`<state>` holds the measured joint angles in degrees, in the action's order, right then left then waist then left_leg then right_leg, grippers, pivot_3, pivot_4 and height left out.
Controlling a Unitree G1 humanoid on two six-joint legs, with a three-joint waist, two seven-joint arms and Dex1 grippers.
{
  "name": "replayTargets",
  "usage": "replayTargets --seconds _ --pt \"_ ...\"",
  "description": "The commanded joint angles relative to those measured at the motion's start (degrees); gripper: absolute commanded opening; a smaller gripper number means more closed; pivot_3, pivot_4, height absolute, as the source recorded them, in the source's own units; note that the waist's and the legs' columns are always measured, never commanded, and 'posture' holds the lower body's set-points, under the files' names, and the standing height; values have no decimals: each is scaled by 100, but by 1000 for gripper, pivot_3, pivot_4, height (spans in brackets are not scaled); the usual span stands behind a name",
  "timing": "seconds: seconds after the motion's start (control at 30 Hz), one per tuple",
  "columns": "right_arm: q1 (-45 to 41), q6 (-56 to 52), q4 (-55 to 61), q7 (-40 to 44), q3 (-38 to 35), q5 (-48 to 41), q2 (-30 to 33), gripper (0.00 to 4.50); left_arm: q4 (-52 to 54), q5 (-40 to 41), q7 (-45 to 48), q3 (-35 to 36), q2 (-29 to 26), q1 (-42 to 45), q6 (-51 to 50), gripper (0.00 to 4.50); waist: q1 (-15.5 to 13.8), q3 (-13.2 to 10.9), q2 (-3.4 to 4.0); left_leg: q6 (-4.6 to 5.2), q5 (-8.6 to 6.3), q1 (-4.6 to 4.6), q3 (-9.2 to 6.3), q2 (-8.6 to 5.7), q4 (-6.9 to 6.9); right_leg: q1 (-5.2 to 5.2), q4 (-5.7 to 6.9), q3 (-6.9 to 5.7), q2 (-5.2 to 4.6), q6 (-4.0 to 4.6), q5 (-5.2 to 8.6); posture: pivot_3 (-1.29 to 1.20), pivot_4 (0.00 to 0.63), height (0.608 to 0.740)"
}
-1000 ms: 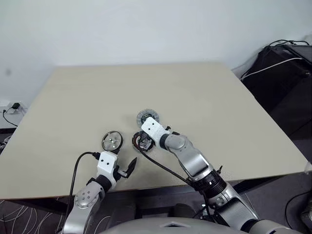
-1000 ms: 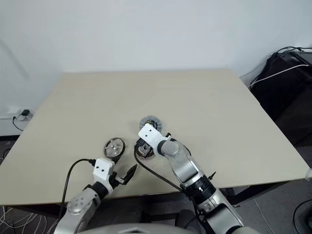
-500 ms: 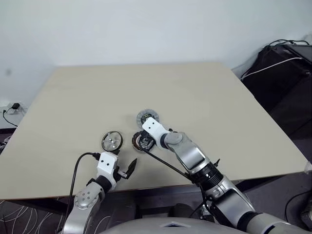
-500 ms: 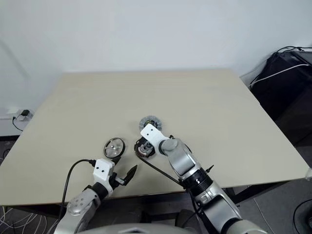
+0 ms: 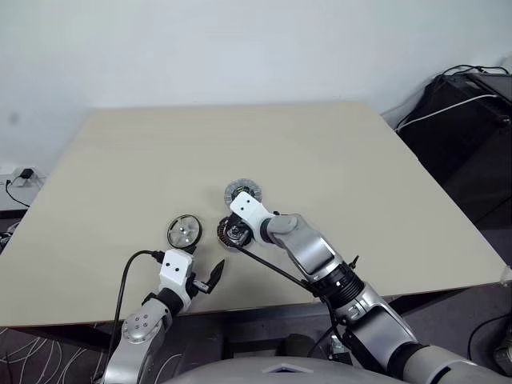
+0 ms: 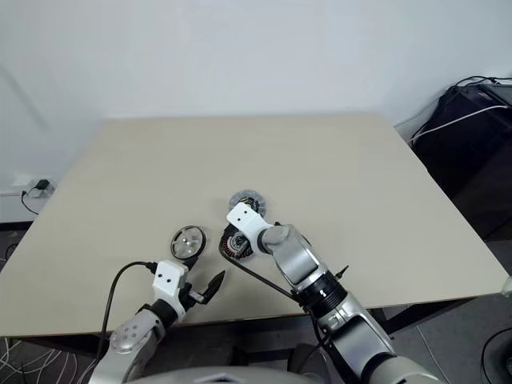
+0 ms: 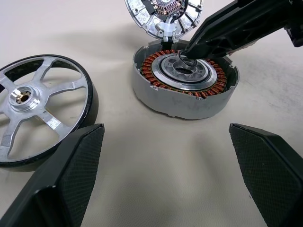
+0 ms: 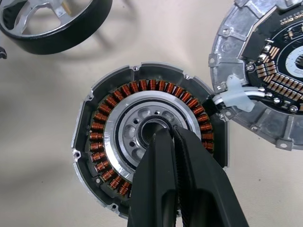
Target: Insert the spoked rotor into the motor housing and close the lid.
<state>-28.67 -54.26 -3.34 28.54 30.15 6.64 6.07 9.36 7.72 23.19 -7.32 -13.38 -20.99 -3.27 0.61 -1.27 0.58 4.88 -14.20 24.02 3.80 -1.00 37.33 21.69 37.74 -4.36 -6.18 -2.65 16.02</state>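
The motor housing (image 8: 99, 142), dark-rimmed with copper windings around a silvery centre, lies on the table near its front edge. My right gripper (image 8: 165, 135) points down onto the housing's centre bore. It is shut, with a small thin metal ring (image 7: 185, 57) pinched at its tips. The lid (image 7: 163, 14) lies just behind the housing, its dark inner face up, joined to it by a white wire. The spoked rotor (image 5: 184, 232) lies flat to the left of the housing. My left gripper (image 5: 204, 278) hovers open in front of the rotor and housing, holding nothing.
The pale table (image 5: 336, 160) stretches wide behind the parts. A black cable (image 5: 124, 280) loops from my left wrist over the front edge. Dark equipment with cables (image 5: 464, 104) stands off the table's right side.
My right wrist has tipped further downward, and the forearm has shifted upward. Its tips stay at the housing's centre. The left arm and the parts have not moved.
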Motion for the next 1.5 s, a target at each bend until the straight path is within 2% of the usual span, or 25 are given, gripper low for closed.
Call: replayTargets --seconds 0.03,0.53,0.6,0.77,0.97,1.07,1.1,1.2,1.23,1.37,1.5 --pt "-169 39 58 27 50 2 10 11 90 18 -23 4 58 47 87 4500 0 0 0 0 0 0 0 0 0 0 0 0 0 -1 0 0 0 740" --pt "-208 32 42 140 240 -50 144 11 123 28 -52 38 61 -19 110 4500 -3 0 0 0 0 0 0 -1 0 0 -1 0 -1 -1 -1 0 0 740" --pt "-204 29 56 150 239 -61 139 489 116 30 -51 32 65 -19 116 4500 -2 0 0 0 0 0 0 -1 0 0 -1 0 -1 -1 -1 0 0 740" --pt "-204 27 130 166 240 -60 149 2026 89 33 -33 12 69 -1 123 4500 0 1 0 0 0 0 0 -1 0 1 1 0 -1 -1 -1 0 0 740" --pt "-192 36 387 115 127 -83 142 2026 83 36 -20 9 62 27 107 4500 0 1 0 0 0 1 0 -1 0 1 1 0 -1 -2 -1 0 0 740" --pt "-150 28 676 56 -3 -131 122 1405 80 34 -18 2 66 26 104 4500 -4 1 0 0 0 2 0 -1 0 2 1 0 -1 -2 -1 0 0 740" --pt "-107 15 815 48 -44 -163 113 956 79 35 -18 -1 70 25 104 4500 -4 1 0 0 0 2 0 -1 0 2 1 0 -1 -2 -1 0 0 740" --pt "50 95 1091 -66 -129 -190 49 146 78 37 -18 -1 76 19 105 4500 -6 1 -1 0 0 2 0 -1 0 2 0 0 -1 -3 -2 0 0 740" --pt "125 171 1114 -122 -117 -183 32 32 80 39 -18 0 77 18 102 4500 -4 1 -1 0 0 2 0 -1 0 2 0 0 -1 -3 -2 0 0 740" --pt "415 911 772 -192 253 -4 141 32 66 38 -13 3 78 39 100 4500 -2 2 -2 0 0 1 0 -1 0 1 1 0 -1 -2 -1 0 0 740" --pt "443 1038 309 -188 169 -134 -63 32 66 36 -8 3 75 49 96 4500 2 2 -2 0 1 0 0 -2 1 1 2 0 0 -2 -1 0 0 740"
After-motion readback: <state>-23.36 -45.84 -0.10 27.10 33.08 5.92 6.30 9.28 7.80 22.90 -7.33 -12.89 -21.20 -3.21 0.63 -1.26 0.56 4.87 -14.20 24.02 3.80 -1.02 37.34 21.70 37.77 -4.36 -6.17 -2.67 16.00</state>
